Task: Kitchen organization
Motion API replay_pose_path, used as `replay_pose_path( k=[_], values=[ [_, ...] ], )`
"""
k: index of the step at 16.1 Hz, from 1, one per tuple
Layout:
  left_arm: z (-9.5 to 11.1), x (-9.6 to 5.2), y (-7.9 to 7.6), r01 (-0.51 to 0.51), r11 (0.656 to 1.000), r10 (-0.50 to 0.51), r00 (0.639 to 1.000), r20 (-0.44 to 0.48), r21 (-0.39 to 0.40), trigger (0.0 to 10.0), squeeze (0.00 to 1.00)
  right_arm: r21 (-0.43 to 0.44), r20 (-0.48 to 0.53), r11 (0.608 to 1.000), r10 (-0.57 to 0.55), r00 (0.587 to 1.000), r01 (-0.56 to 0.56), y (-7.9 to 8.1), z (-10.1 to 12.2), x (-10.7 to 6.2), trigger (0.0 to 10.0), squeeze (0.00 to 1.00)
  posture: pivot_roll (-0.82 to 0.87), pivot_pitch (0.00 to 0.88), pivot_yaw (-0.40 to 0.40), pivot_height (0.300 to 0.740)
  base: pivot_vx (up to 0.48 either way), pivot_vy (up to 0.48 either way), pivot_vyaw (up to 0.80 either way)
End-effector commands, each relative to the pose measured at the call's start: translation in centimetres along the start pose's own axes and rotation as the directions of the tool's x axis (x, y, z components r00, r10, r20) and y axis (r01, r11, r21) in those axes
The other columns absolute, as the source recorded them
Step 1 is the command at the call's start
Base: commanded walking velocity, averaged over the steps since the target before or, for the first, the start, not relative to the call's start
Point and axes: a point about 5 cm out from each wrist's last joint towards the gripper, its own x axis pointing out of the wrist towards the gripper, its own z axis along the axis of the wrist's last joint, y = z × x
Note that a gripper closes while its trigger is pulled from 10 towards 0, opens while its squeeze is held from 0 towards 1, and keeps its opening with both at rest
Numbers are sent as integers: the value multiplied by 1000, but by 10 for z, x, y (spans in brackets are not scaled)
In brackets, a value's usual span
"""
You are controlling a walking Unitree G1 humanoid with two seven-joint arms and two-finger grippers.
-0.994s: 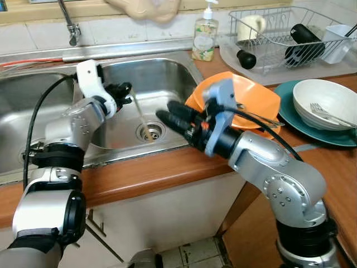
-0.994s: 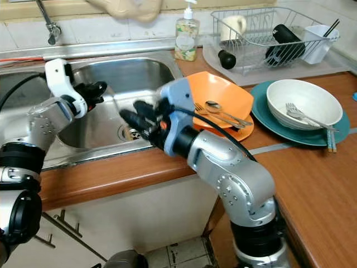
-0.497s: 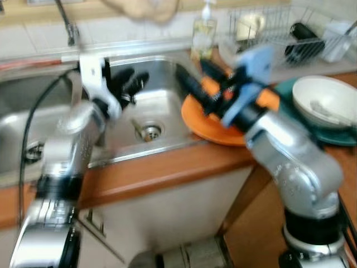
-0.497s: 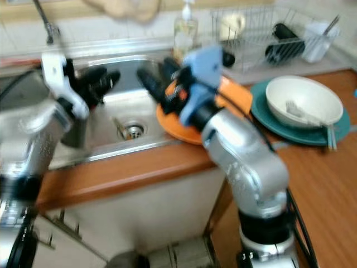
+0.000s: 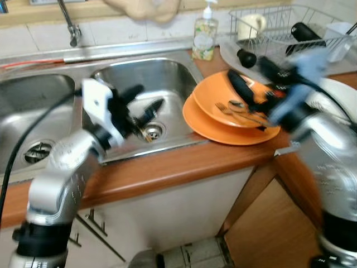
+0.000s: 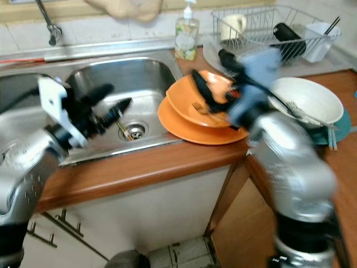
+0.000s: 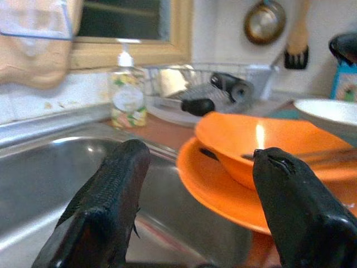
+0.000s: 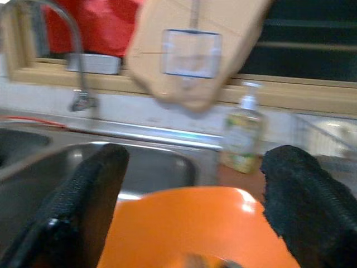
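Orange bowl (image 5: 237, 100) sits on an orange plate (image 5: 223, 129) on the desk beside the sink (image 5: 162, 72). Right gripper (image 5: 254, 84) reaches over the bowl, fingers released; left gripper (image 5: 142, 103) hovers over the sink, fingers released.

We can read no text, brand, number or sign anywhere in these pictures. The soap bottle (image 5: 204, 38) standing on the desk behind the sink carries a green and yellow label, but its print is too small and soft for us to make out any letters, also in the left wrist view (image 7: 127, 99). A blue package (image 7: 346, 81) at the edge of the left wrist view shows a printed face, yet we cannot read any letters on it. A clear pocket (image 8: 191, 53) on the tan cloth hanging above the sink shows us no writing.
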Motion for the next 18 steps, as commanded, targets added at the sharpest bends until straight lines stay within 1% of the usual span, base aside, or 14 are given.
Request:
replay_pose_path(
  k=[1,2,3,4,5,6,7,8,9,11,13,15,18],
  values=[
    [-1,-2,-8,32,999,-32,999,-21,13,10000,43,-13,4,1000,-3,1000,3,-7,3,-8,10000,247,-39,0,59,716,0,0,0],
    [-2,-3,-11,45,999,-44,999,-27,10,10000,35,-16,-4,1000,-2,1000,1,-10,3,-11,10000,51,-39,0,59,716,0,0,0],
    [-6,-6,-21,110,994,-110,993,-46,-10,10000,0,-6,-36,1000,12,999,-12,-19,2,-23,10000,0,-55,0,60,716,0,0,0],
    [-7,-7,-25,147,989,-147,988,-51,-19,10000,0,25,-55,1000,-15,998,16,-28,0,-31,10000,0,-55,0,60,716,0,0,0],
    [-6,-7,-28,170,985,-171,984,-50,-32,10000,0,31,-74,999,-32,997,34,-36,-3,-37,10000,0,-60,0,59,716,0,0,0],
    [-6,-8,-31,189,981,-191,980,-51,-41,10000,0,17,-105,999,-35,994,37,-40,-6,-41,10000,0,-60,0,59,716,0,0,0],
    [-7,-9,-35,212,976,-215,975,-60,-45,10000,0,-11,-156,1000,-18,988,17,-41,-14,-46,10000,0,-61,0,56,716,0,0,0],
    [-8,-10,-37,226,973,-229,971,-68,-44,10000,0,-18,-185,1000,-3,983,0,-41,-18,-48,10000,0,-61,0,53,716,0,0,0],
    [-8,-10,-37,228,972,-231,970,-69,-46,10000,0,4,-202,1000,0,979,1,-40,-22,-49,10000,0,-61,0,53,716,0,0,0],
    [-8,-11,-38,238,970,-241,968,-69,-52,10000,0,9,-245,1000,-26,969,29,-45,-31,-51,10000,0,-62,0,52,716,0,0,0],
    [-8,-11,-39,245,968,-248,966,-73,-52,10000,0,3,-259,1000,-26,965,27,-47,-35,-53,10000,0,-61,0,52,716,0,0,0],
    [-8,-11,-39,249,967,-253,965,-73,-54,10000,0,2,-271,1000,-13,963,14,-46,-38,-52,10000,0,-64,0,54,716,0,0,0],
    [-8,-10,-40,253,966,-256,964,-74,-53,10000,0,-28,-304,1000,-11,953,3,-44,-44,-52,10000,0,-64,0,54,716,0,0,0]
  ],
)
